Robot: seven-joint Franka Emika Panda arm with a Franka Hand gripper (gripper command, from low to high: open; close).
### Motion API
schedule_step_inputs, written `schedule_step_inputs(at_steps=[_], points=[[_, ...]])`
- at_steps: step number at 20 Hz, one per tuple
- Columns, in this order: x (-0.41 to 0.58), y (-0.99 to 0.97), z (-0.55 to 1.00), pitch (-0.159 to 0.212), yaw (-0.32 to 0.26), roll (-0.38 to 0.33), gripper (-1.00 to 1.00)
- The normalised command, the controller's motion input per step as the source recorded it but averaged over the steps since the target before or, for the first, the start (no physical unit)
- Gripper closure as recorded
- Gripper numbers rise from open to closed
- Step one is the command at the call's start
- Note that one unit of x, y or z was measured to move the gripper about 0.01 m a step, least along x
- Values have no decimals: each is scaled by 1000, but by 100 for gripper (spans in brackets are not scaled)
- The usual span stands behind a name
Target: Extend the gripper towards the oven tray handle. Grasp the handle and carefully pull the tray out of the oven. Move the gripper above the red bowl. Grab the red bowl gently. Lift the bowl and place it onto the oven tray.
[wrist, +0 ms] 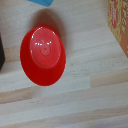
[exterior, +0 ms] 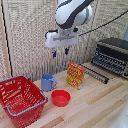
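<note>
The red bowl (exterior: 61, 97) sits upright on the wooden table, between the blue mug and the table's front edge. My gripper (exterior: 60, 52) hangs high above it, fingers pointing down and apart, holding nothing. In the wrist view the red bowl (wrist: 44, 55) shows from straight above and a dark fingertip appears at the left edge. The dark oven (exterior: 113, 54) stands at the exterior view's right. A flat dark slab with a pale bar edge (exterior: 95, 74) juts from its foot onto the table. I cannot tell whether this is the tray or the door.
A blue mug (exterior: 48, 82) stands just behind the bowl. A yellow and red box (exterior: 76, 75) stands upright between bowl and oven, and its edge shows in the wrist view (wrist: 120, 25). A large red basket (exterior: 20, 99) fills the exterior view's left.
</note>
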Motion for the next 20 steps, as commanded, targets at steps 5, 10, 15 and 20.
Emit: schedule_step_inputs(at_steps=[5, 10, 15, 20], points=[[-102, -27, 214, 6, 51, -286, -100], [-92, -51, 174, 18, 95, -344, -100], [-106, -9, 77, 38, 111, -365, -100], [-122, 0, 0, 50, 126, -375, -100]])
